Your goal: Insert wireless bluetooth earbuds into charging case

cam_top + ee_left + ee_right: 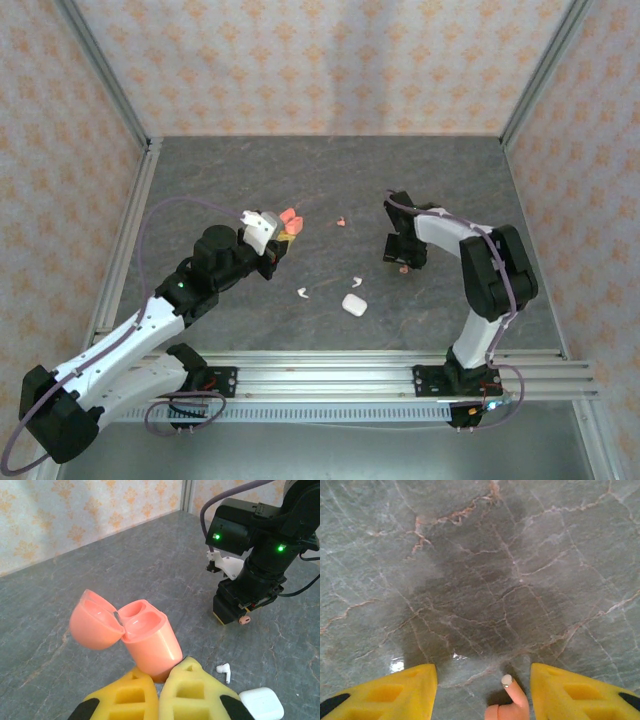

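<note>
Yellow pads [125,700] of L gripper [159,682] sat lowest in L wrist view, pressed close together and clenched on the base of the coral case [150,640]. Case was tilted, lid [95,622] swung open to the left, both sockets facing up w/ nothing in them. From top view, L gripper [272,238] held that case [290,220] over the grey stone table [450,170], left of centre.

R gripper [403,258] was low over the table, right of centre, pointing down. In R wrist view its pads [395,690] stood wide apart, released, w/ one coral earbud [512,700] btwn them. Bud was nearer the right-hand pad but touched neither, and its pale-dotted tip pointed up the picture. Couldn't tell if it rested fully on the stone. Same bud [244,620] showed at R gripper's lower edge in L wrist view.

Second coral earbud [341,221] lay on the table btwn the two grippers, toward the far side. White earbud [302,293] lay nearer the arm bases, apart from everything else. Other white earbud [356,282] lay just beside the white case [353,304], which was shut and flat on the table. L wrist view caught that white case [260,705] at bottom right w/ a white bud [225,670] close to it.
</note>
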`<action>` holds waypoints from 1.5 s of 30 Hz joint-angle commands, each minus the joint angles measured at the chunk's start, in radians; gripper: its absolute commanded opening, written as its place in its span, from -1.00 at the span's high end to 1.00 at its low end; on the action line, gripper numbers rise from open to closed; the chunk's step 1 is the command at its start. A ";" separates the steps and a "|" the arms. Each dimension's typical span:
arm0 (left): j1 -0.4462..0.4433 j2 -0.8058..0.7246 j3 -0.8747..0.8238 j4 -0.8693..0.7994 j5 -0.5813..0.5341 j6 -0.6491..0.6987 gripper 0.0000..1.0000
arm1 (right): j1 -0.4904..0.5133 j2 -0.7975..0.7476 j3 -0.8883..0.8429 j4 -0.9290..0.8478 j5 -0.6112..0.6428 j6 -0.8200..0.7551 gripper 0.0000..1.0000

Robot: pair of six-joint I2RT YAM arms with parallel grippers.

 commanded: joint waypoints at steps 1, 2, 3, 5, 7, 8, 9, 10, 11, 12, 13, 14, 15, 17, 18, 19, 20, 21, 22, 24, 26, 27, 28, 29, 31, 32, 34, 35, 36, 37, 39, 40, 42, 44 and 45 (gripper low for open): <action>-0.001 -0.023 0.027 -0.015 0.000 0.017 1.00 | -0.006 0.015 0.000 0.041 -0.071 -0.045 -0.03; -0.002 -0.025 0.026 -0.016 -0.003 0.017 1.00 | -0.006 0.014 -0.004 0.050 -0.095 -0.056 -0.02; -0.001 -0.028 0.025 -0.017 -0.006 0.017 1.00 | -0.005 0.011 -0.008 0.061 -0.124 -0.070 0.00; -0.002 -0.030 0.026 -0.020 -0.010 0.017 1.00 | 0.000 0.002 -0.013 0.072 -0.172 -0.092 0.03; -0.001 -0.029 0.030 -0.017 -0.013 0.017 1.00 | 0.016 -0.005 -0.013 0.072 -0.210 -0.128 0.04; -0.001 -0.030 0.031 -0.017 -0.013 0.013 1.00 | 0.024 -0.008 -0.010 0.069 -0.213 -0.141 0.04; -0.001 -0.028 0.032 -0.016 -0.013 0.012 1.00 | 0.035 -0.011 -0.005 0.062 -0.217 -0.159 0.04; -0.002 -0.027 0.034 -0.017 -0.013 0.011 1.00 | 0.045 -0.013 -0.002 0.056 -0.218 -0.177 0.05; -0.001 -0.025 0.036 -0.016 -0.012 0.009 1.00 | 0.053 -0.017 0.002 0.051 -0.216 -0.191 0.04; -0.001 -0.023 0.036 -0.016 -0.011 0.009 1.00 | 0.063 -0.020 0.008 0.047 -0.214 -0.207 0.04; -0.002 -0.022 0.038 -0.016 -0.010 0.006 1.00 | 0.071 -0.024 0.014 0.043 -0.217 -0.222 0.04; -0.002 -0.022 0.040 -0.017 -0.009 0.006 1.00 | 0.078 -0.028 0.020 0.040 -0.218 -0.233 0.04; -0.001 -0.021 0.041 -0.020 -0.008 0.004 1.00 | 0.086 -0.029 0.028 0.034 -0.220 -0.242 0.04; -0.001 -0.022 0.047 -0.026 -0.008 0.002 1.00 | 0.099 -0.036 0.044 0.022 -0.232 -0.252 0.04; -0.001 -0.022 0.050 -0.029 -0.008 0.002 1.00 | 0.106 -0.041 0.050 0.017 -0.240 -0.254 0.04; -0.002 -0.022 0.052 -0.034 -0.009 0.003 1.00 | 0.110 -0.051 0.052 0.015 -0.240 -0.251 0.04; -0.003 -0.024 0.054 -0.037 -0.010 0.002 1.00 | 0.114 -0.064 0.052 0.015 -0.235 -0.242 0.04; -0.002 -0.026 0.056 -0.039 -0.010 0.002 1.00 | 0.115 -0.086 0.046 0.019 -0.223 -0.224 0.04; -0.003 -0.028 0.056 -0.041 -0.010 0.002 1.00 | 0.115 -0.113 0.039 0.022 -0.204 -0.208 0.04; -0.003 -0.030 0.058 -0.043 -0.009 0.000 1.00 | 0.113 -0.166 0.024 0.021 -0.150 -0.178 0.06; -0.002 -0.027 0.062 -0.045 -0.003 -0.001 1.00 | 0.105 -0.212 0.018 -0.013 -0.059 -0.124 0.09; -0.002 -0.027 0.064 -0.046 0.000 -0.003 1.00 | 0.095 -0.228 0.013 -0.037 -0.016 -0.088 0.10; -0.002 -0.025 0.067 -0.046 0.002 -0.004 1.00 | 0.083 -0.241 0.007 -0.060 0.020 -0.057 0.10; -0.003 -0.024 0.067 -0.044 0.004 -0.007 1.00 | 0.072 -0.245 0.001 -0.076 0.027 -0.040 0.10; -0.002 -0.017 0.068 -0.037 0.012 -0.012 1.00 | 0.053 -0.245 -0.012 -0.100 0.037 -0.027 0.09; -0.003 -0.014 0.068 -0.033 0.016 -0.014 1.00 | 0.044 -0.240 -0.018 -0.104 0.038 -0.026 0.07; -0.002 -0.005 0.069 -0.024 0.024 -0.017 1.00 | 0.027 -0.222 -0.026 -0.106 0.031 -0.024 0.01; -0.002 -0.001 0.070 -0.023 0.027 -0.018 1.00 | 0.022 -0.213 -0.029 -0.103 0.019 -0.026 -0.01; -0.002 0.005 0.071 -0.023 0.032 -0.021 1.00 | 0.016 -0.202 -0.031 -0.097 0.004 -0.026 -0.03; -0.002 0.008 0.072 -0.024 0.035 -0.021 1.00 | 0.013 -0.190 -0.031 -0.090 -0.008 -0.027 -0.05; -0.002 0.012 0.071 -0.024 0.036 -0.022 1.00 | 0.011 -0.166 -0.031 -0.079 -0.026 -0.028 -0.06; -0.002 0.012 0.071 -0.024 0.038 -0.022 1.00 | 0.011 -0.150 -0.026 -0.076 -0.033 -0.029 -0.06; -0.002 0.013 0.069 -0.024 0.036 -0.022 1.00 | 0.011 -0.124 -0.021 -0.075 -0.039 -0.028 -0.06; -0.002 0.011 0.066 -0.024 0.037 -0.024 1.00 | 0.011 -0.105 -0.022 -0.076 -0.037 -0.027 -0.06; -0.002 0.010 0.064 -0.025 0.037 -0.025 1.00 | 0.010 -0.098 -0.023 -0.076 -0.030 -0.024 -0.06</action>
